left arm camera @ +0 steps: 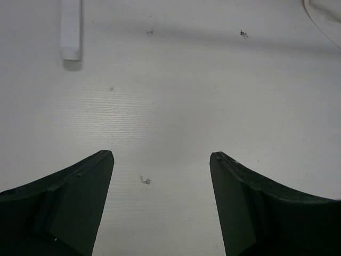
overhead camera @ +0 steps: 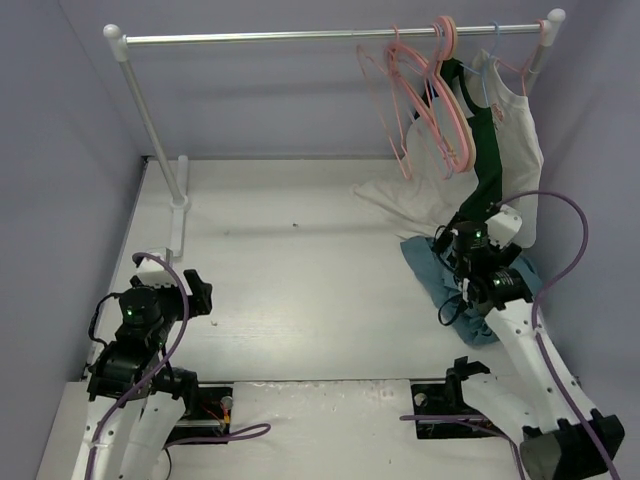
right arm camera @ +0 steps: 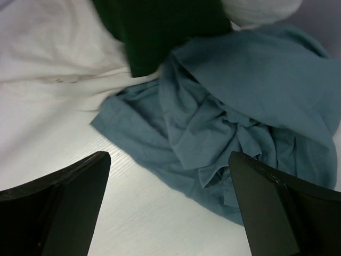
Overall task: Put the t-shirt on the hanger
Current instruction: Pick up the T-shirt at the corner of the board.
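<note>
Two arms sit well apart. On the left, the left gripper (left arm camera: 162, 160) hovers over the bare, faintly grained white table (left arm camera: 176, 96), fingers spread wide, nothing between them. Further right, thin pink hangers (overhead camera: 447, 95) hang bunched on the metal rail (overhead camera: 260, 38), just beside a dark green garment (overhead camera: 488, 150) and a white top (overhead camera: 522, 140). Below them the t-shirt (right arm camera: 240, 112), soft, teal and crumpled, lies on the table under the right gripper (right arm camera: 169, 160), whose fingers are also spread; the green hem seems to overlap its edge.

Crumpled teal t-shirt (right arm camera: 234, 122), pink hanger (overhead camera: 444, 38) hanging
</note>
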